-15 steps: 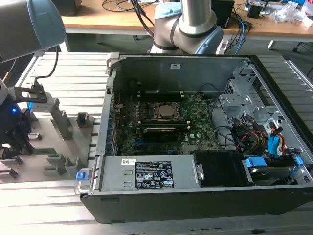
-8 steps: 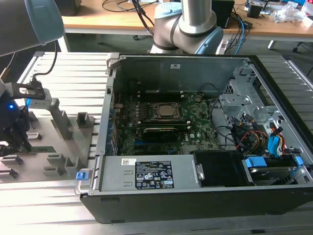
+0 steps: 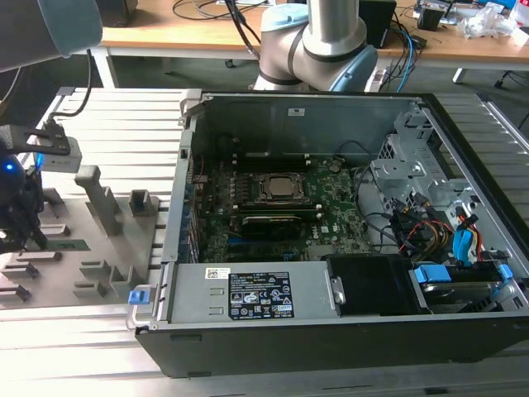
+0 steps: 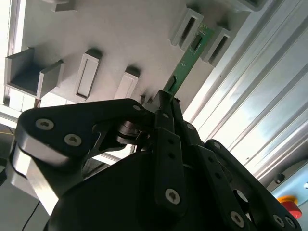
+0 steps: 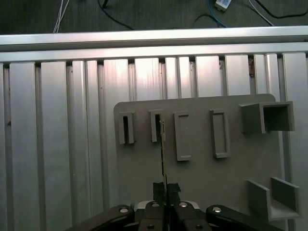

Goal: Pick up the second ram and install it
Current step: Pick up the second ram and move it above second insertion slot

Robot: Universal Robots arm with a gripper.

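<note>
Gripper [image 4: 166,98] fingers sit drawn close together, pinching the near end of the second ram [image 4: 188,58], a thin green stick that shows edge-on in the first wrist view [image 5: 162,151]. Its far end reaches in among the raised slot blocks of the grey holder tray [image 4: 120,38], beside one narrow slot. The tray lies flat on a ribbed aluminium table [image 5: 57,134]. In the exterior view the dark gripper [image 3: 21,219] hangs over the tray [image 3: 99,273] at the exterior view's left, well apart from the open computer case [image 3: 289,99], where the motherboard [image 3: 335,207] lies exposed.
</note>
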